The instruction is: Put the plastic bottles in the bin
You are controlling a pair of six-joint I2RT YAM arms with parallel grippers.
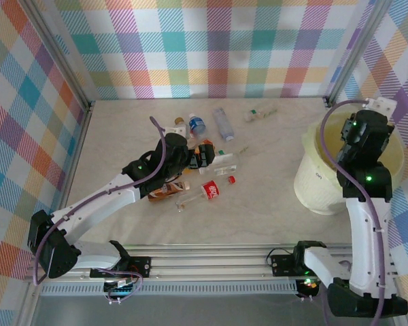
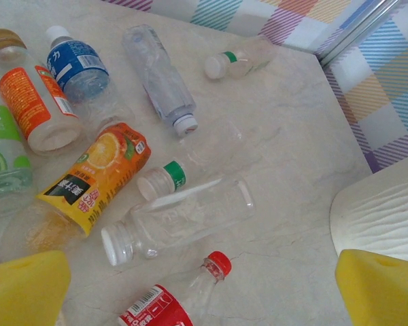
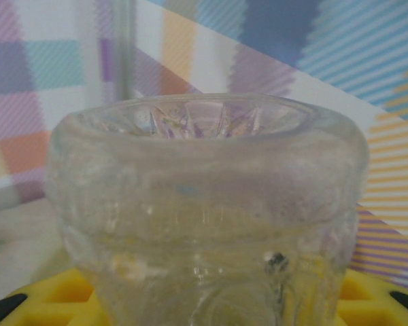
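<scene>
- Two yellow fingers of the left gripper stand wide apart with nothing between them. They hang above a pile of bottles on the pale marbled table.
- Closest under them lies a clear plastic bottle with a red label and a red cap.
- Just past it lies a bare clear bottle with a white cap. Beside that is a bottle with an orange fruit label.
- Farther off lie a blue-label bottle with a white cap and a small clear bottle with a green label, well apart.
- On the right stands the big round pale yellow-green plastic bin, with the right arm up over it.
- The right gripper has its jaws clamped on a clear bumpy plastic bottle, bottom end towards the camera.
</scene>
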